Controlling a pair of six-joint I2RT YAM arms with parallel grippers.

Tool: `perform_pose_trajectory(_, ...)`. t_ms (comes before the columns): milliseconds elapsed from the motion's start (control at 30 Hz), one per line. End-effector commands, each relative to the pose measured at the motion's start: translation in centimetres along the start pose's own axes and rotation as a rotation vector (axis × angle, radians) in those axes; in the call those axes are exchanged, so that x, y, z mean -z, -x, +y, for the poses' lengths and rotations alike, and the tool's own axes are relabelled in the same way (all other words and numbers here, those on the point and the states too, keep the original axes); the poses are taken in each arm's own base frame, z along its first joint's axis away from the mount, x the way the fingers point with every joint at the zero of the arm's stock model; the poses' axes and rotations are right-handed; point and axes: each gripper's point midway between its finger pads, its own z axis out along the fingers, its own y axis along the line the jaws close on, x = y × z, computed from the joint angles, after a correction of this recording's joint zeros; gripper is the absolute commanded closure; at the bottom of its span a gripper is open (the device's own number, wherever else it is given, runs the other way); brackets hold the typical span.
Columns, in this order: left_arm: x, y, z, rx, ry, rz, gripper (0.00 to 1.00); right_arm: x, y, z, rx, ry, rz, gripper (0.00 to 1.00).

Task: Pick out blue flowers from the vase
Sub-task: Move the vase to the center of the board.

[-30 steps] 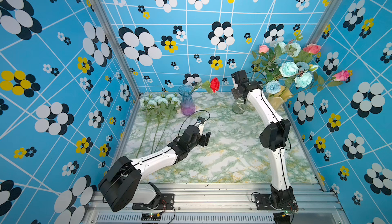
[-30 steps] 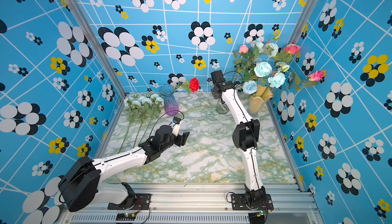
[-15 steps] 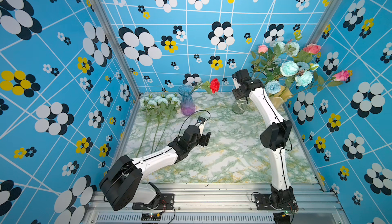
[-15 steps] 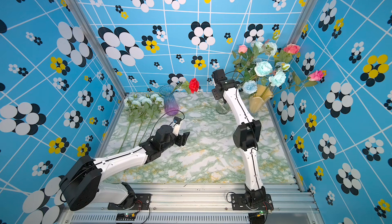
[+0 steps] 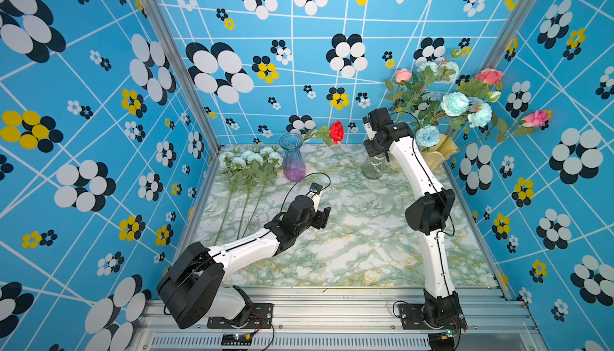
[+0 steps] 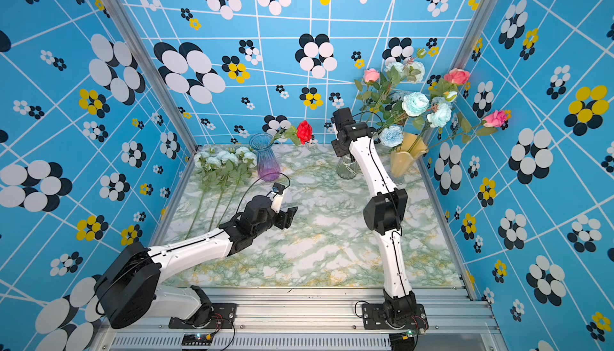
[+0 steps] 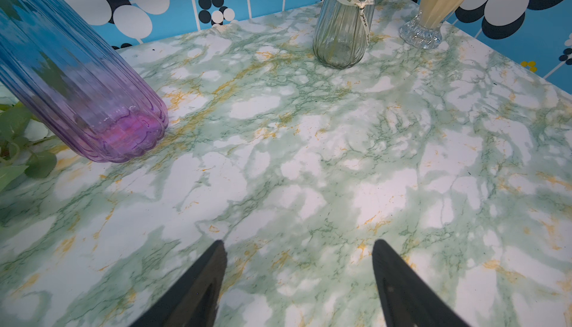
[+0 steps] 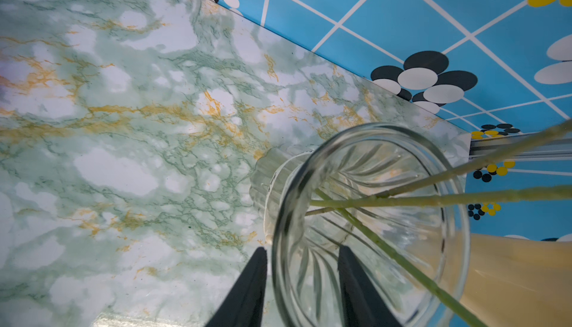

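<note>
Pale blue flowers (image 5: 454, 103) (image 6: 415, 103) stand among pink roses (image 5: 488, 76) at the back right, their stems leaning into a clear glass vase (image 5: 372, 166) (image 8: 371, 142) and a yellow vase (image 5: 438, 155). My right gripper (image 8: 302, 248) hangs over the clear vase's mouth, open. One finger is outside the rim and one inside, and three green stems (image 8: 433, 200) cross the mouth beyond the fingertips. More blue flowers (image 5: 252, 158) lie flat on the table at the back left. My left gripper (image 7: 298, 243) (image 5: 324, 218) is open and empty over mid-table.
A blue-to-purple glass vase (image 5: 292, 161) (image 7: 93, 99) with a red rose (image 5: 336, 131) stands at the back centre, next to the laid-out flowers. The marble-patterned table (image 5: 349, 249) is enclosed by patterned blue walls on three sides. A metal rail (image 5: 332, 302) runs along the front.
The right wrist has shifted slightly to the right above the clear vase. The left arm has not moved.
</note>
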Motion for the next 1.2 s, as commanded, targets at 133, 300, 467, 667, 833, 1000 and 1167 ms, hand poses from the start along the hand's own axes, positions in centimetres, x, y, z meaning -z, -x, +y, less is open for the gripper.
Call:
perform_pose_trajectory(133,-0.1,0.7,-0.3,-0.014,0.002,-0.007,0.23,-1.5,-2.7,1.2,0.017,0.049,0.112,0.60)
perform_pose_trajectory(300,0.0,0.7,-0.2,-0.016,0.004,-0.008,0.23,-1.8,-2.9,1.8,0.004,0.075,0.122,0.74)
perform_pose_trajectory(467,0.1,0.8,-0.2,-0.013,0.005,-0.010,0.23,-1.5,-3.1,2.1,-0.005,0.089,0.128,0.82)
perform_pose_trajectory(667,0.5,1.1,-0.2,-0.007,0.001,-0.023,0.23,-0.1,-3.4,2.3,0.036,0.057,0.144,1.00)
perform_pose_trajectory(833,0.7,1.3,-0.2,-0.001,-0.001,-0.031,0.23,2.4,-3.3,2.4,0.079,0.036,0.140,1.00)
perform_pose_trajectory(1000,1.2,1.6,-0.2,0.000,-0.003,-0.045,0.23,5.6,-3.5,3.3,0.138,0.026,0.139,1.00)
perform_pose_trajectory(1167,1.5,1.9,-0.1,0.004,0.002,-0.059,0.23,8.3,-4.9,5.1,0.209,0.040,0.181,1.00)
